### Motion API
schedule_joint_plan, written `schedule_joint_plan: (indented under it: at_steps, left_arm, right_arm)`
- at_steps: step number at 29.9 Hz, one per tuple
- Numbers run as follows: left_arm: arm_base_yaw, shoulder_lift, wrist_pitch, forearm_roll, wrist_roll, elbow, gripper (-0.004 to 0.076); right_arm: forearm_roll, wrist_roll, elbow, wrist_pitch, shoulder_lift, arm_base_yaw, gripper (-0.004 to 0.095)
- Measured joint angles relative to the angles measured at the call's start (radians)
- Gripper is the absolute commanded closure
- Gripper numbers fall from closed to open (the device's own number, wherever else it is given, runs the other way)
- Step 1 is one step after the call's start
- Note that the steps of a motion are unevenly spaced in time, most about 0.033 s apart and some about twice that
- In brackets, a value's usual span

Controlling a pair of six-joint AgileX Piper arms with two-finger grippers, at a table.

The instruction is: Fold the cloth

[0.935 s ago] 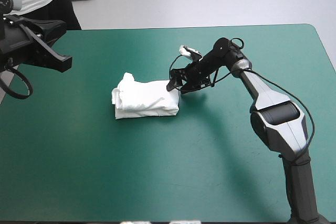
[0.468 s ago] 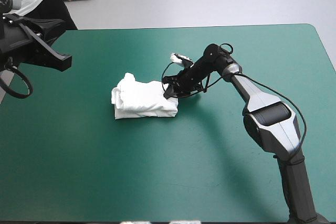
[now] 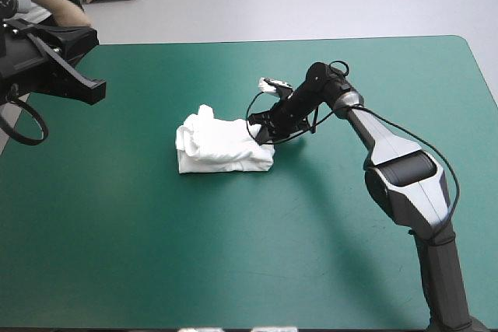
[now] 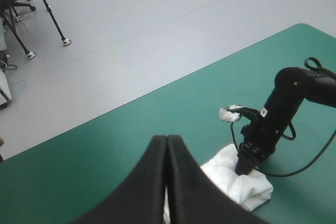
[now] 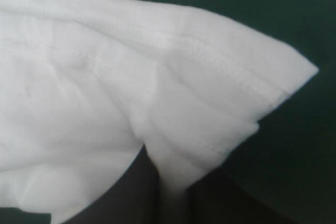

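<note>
The white T-shirt (image 3: pixel 222 145) lies as a folded bundle near the middle of the teal-green table (image 3: pixel 233 254). My right gripper (image 3: pixel 263 134) is at the bundle's right end, low over the cover. In the right wrist view its black fingers (image 5: pixel 136 187) are all but shut, and a fold of the T-shirt (image 5: pixel 105 87) is pinched between them at the right gripper (image 5: pixel 170 177). My left gripper (image 4: pixel 166 140) is shut in a pointed arch with nothing in it, raised well above the table's left side. From there it looks down on the T-shirt (image 4: pixel 241 182) and the right gripper (image 4: pixel 244 169).
The left arm (image 3: pixel 47 60) hangs high over the table's far left part. A person's forearm (image 3: pixel 66 12) shows just beyond the far left corner. Bare teal-green cover lies all around the bundle, widest toward the front edge and the right.
My right gripper has shut on the bundle's right end. The bundle has slid a little to the right and its left end has bunched up. The left arm has stayed put.
</note>
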Motion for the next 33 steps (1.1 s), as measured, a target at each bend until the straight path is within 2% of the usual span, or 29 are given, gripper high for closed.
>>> schedule_joint_plan:
  at_steps: [5, 10, 20, 33]
  left_arm:
    - [0.0, 0.0, 0.0, 0.0, 0.0, 0.0, 0.0733]
    - [0.0, 0.0, -0.001, 0.0, 0.0, 0.0, 0.0733]
    - [0.0, 0.005, -0.008, 0.0, 0.0, 0.0, 0.0733]
    - [0.0, 0.023, -0.017, 0.0, 0.0, 0.0, 0.0733]
  right_arm:
    - [-0.127, 0.019, 0.0, 0.007, -0.047, -0.088, 0.0925]
    - [-0.192, 0.022, 0.038, 0.006, -0.111, -0.187, 0.0925]
    - [-0.249, 0.025, 0.269, 0.006, -0.283, -0.382, 0.0925]
    - [-0.333, 0.025, 0.444, 0.007, -0.484, -0.6, 0.0925]
